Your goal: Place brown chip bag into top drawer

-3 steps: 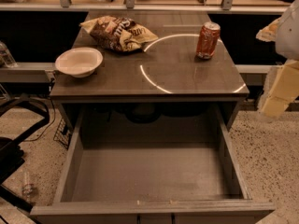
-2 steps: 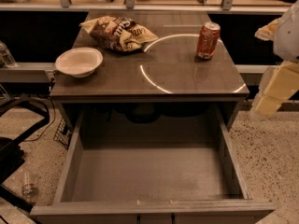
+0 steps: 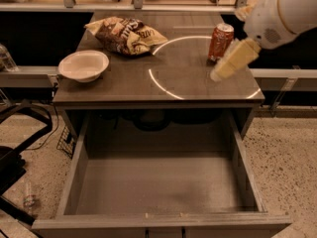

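Note:
The brown chip bag (image 3: 126,34) lies crumpled at the back left of the grey table top (image 3: 183,78). The top drawer (image 3: 158,185) is pulled wide open below the table's front edge, with nothing lying in it. My gripper (image 3: 229,63) hangs from the white arm at the upper right, over the right part of the table top, just in front of the orange-red soda can (image 3: 220,41) and well to the right of the bag. It holds nothing.
A white bowl (image 3: 83,65) sits at the table's left edge. The soda can stands at the back right. A black chair frame (image 3: 20,148) stands on the floor to the left. A shelf rail (image 3: 158,6) runs behind the table.
The arm has swung left from beside the table's right edge to over the table top near the soda can. Bag, bowl, can and drawer have not moved.

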Controlling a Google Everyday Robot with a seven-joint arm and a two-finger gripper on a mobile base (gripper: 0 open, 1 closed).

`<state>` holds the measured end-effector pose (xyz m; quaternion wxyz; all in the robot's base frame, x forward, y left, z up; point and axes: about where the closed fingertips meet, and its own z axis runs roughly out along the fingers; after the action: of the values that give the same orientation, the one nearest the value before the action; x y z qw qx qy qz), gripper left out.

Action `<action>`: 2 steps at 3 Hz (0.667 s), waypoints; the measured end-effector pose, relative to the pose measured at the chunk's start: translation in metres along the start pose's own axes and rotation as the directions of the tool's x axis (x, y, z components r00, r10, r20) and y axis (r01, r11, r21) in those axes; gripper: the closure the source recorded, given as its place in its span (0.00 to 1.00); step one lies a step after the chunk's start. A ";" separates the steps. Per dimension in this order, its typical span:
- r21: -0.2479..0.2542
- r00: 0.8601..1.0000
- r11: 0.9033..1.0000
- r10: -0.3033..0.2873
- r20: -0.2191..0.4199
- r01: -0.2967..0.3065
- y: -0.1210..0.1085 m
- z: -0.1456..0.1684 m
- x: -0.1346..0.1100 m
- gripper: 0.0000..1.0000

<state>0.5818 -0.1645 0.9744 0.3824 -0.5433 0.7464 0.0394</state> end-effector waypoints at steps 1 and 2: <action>0.089 0.986 0.995 0.037 0.163 -0.052 -0.069 0.035 -0.042 0.00; 0.112 0.967 0.986 0.096 0.235 -0.125 -0.114 0.057 -0.084 0.00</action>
<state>0.7179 -0.1188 1.0263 0.4966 -0.4672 0.7276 0.0757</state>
